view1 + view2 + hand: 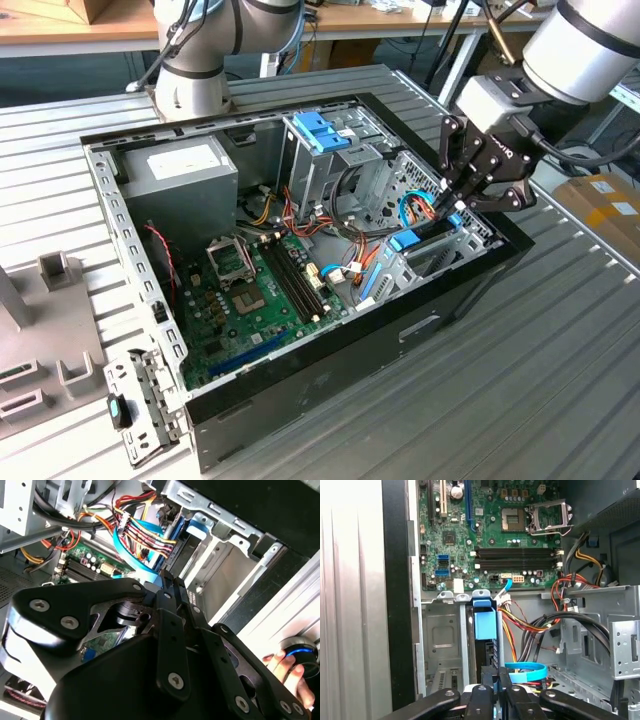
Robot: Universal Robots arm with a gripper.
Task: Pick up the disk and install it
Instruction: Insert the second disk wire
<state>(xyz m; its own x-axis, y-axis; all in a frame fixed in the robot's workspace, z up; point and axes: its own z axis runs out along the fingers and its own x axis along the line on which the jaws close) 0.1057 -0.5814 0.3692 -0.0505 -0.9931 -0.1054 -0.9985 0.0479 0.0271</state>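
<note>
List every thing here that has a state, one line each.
Computer case: side panel off, inside exposed.
Disk: standing on edge in the drive bay, jaws closed on its end.
Gripper: shut on the disk.
CPU socket: empty, retention frame raised open.
Memory slots: empty.
Blue cable: curled loose beside the disk.

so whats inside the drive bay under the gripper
The disk stands on edge in the drive bay, blue carrier end showing. The gripper covers its near end. The slot beside it looks empty.
</note>
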